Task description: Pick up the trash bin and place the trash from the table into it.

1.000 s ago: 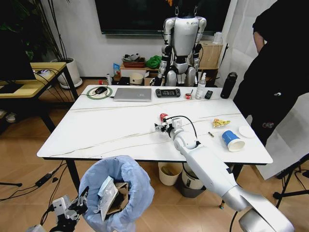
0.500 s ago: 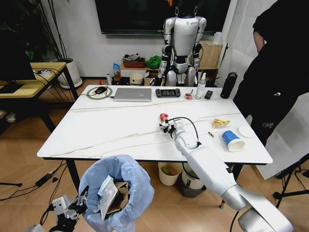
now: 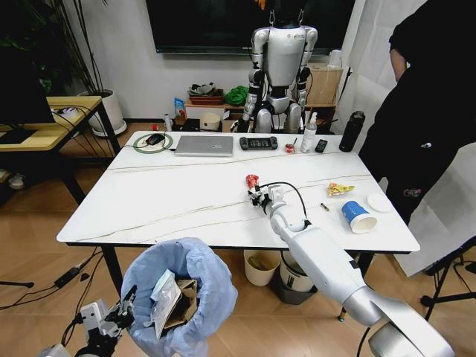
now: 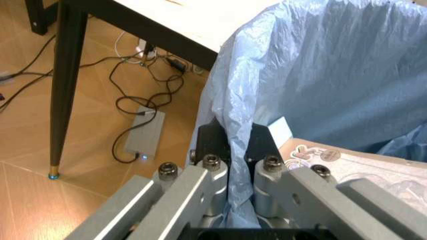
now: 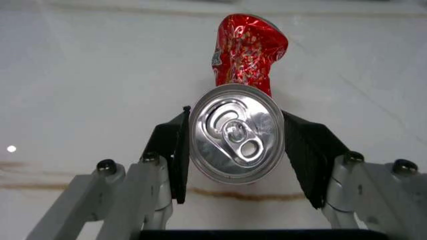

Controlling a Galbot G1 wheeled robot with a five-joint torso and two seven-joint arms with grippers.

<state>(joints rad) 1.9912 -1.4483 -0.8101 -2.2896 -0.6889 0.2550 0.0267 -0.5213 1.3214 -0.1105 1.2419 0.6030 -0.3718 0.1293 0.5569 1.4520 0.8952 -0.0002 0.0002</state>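
Living-room setting; white marble-look counter (image 3: 171, 201) on black legs, a humanoid robot parked against the far wall.

Step in hand: collecting a piece of trash. Right gripper (image 5: 241, 162) reaches to mid-counter, jaws closed on a crushed red can (image 5: 245, 75); the can's silver lid sits between the pads. Clamped, by my reading.

Left gripper (image 4: 238, 162) is low, below the near counter edge, pinched on the blue liner of the trash bin (image 3: 178, 294), which already holds cardboard.

Next move calls for: lifting the can clear, carrying back to the bin.

Remaining: blue-and-white paper cup (image 3: 358, 216), yellow wrapper (image 3: 341, 189). Laptop (image 3: 204, 145) lies well apart; nothing blocks the path.
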